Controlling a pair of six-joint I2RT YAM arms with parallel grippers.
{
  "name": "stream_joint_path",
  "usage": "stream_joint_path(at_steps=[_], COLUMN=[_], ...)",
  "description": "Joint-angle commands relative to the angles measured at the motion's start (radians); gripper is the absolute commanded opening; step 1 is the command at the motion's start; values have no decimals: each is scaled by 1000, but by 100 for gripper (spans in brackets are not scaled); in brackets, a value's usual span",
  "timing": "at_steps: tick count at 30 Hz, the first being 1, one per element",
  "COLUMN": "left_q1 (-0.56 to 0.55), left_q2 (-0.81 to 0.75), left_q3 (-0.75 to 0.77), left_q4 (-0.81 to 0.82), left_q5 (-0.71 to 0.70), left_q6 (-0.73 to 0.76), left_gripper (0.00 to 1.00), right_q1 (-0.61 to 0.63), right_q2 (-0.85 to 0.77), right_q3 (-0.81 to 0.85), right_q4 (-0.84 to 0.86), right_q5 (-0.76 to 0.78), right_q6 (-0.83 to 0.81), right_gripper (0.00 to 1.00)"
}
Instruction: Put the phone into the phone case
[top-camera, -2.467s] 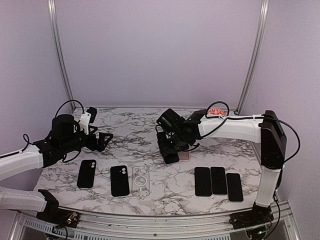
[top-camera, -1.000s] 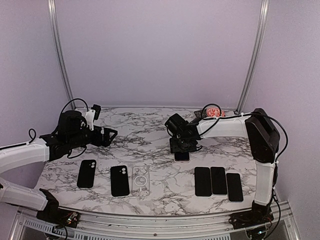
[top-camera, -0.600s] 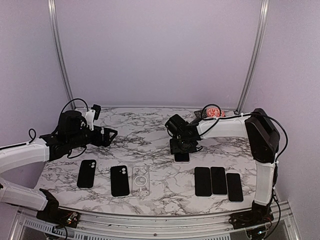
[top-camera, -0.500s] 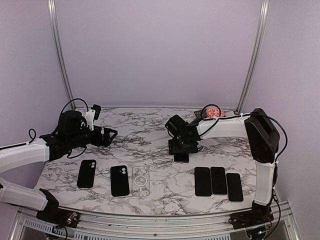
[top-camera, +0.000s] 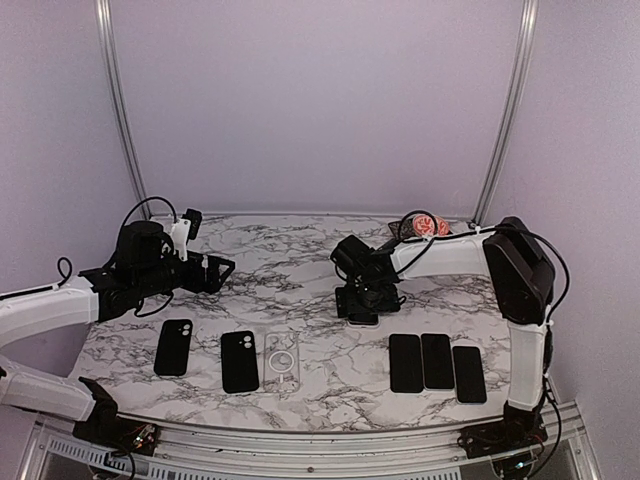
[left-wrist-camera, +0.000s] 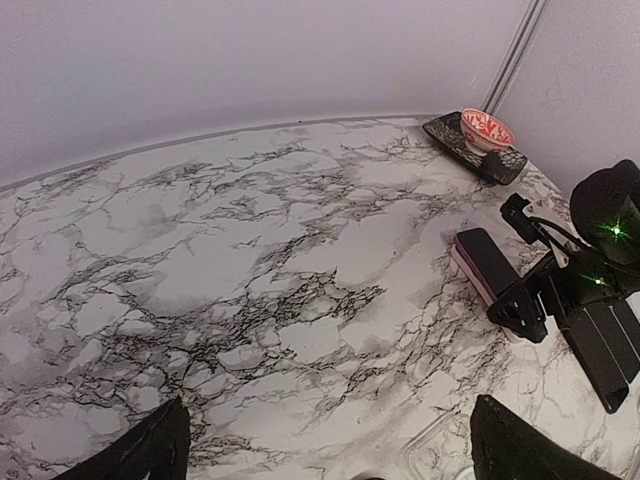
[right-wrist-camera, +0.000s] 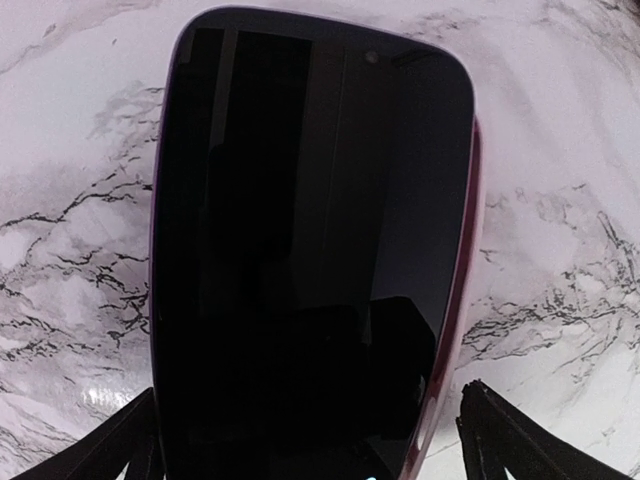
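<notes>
Two arms work a marble table (top-camera: 300, 250), and only one is on the job. The right gripper (top-camera: 360, 300) hangs low over the phone (right-wrist-camera: 310, 230), which lies screen up just toward 3 o'clock from the table's centre. A pink case (right-wrist-camera: 472, 250) shows as a thin rim along the phone's edge.

The gripper's fingers (right-wrist-camera: 120, 440) stand spread to either side of the phone's near end, pinching nothing. The left gripper (top-camera: 222, 270) is spread too and holds nothing, hovering out at 9 o'clock.

The phone lies on top of the case, not yet seated in it, so the step in hand appears to be seating it fully and letting go. To do it well, any push should fall flat and even at the corners. The jaws should stay wide of the rim, and the lift should go straight up so the phone is not dragged.

The right wrist view alone shows the pink case sticking out from under the phone along one side, but not whether any corner is home.

The left wrist view gives the side profile, with the dark slab on top of the pink. It also shows a red-patterned bowl (left-wrist-camera: 486, 128) on a dark tray (left-wrist-camera: 455, 140) at 1 o'clock.

Only the top view takes in the rest:
- three dark phones (top-camera: 437, 360) in a row at 5 o'clock
- two black cases (top-camera: 239, 361) and a clear case (top-camera: 282, 360) at 7 o'clock
</notes>
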Motion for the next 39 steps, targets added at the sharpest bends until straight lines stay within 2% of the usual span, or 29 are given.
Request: stream_joint_path(at_steps=[1,5,10,17,24,31,34,39], left_q1=[-4,-4,-4,-4,-13,-82,-105,-113], left_q2=[-16,-18,-17,-6,23,116,199,304], left_q3=[-1,-4,-1,-1,10,72,89,49], left_q4=[10,10,10,10,11,24,94,343], left_q5=[-7,-10,-7,-5,7,3,74,162], left_q6=[9,10,11,10,3,-56,-167,-409], left_gripper=[99,99,99,99,99,99,99,99], right_q1=[-16,-20,-21,-5,24,72,104,160], right_q2=[37,54,36,-13,-116,-222,-247,-303], right_q3=[8,11,-5,-34,-132,-247,-279,-313], right_q4=[11,12,22,47,162,321,384,491], right_q5=[-46,-61,-81,-73,-92,-138,-149,-133], right_q6=[-35,-44,-50,-98,-168,-218,-233,-265], right_gripper=[96,90,68,49,43,42,40,40])
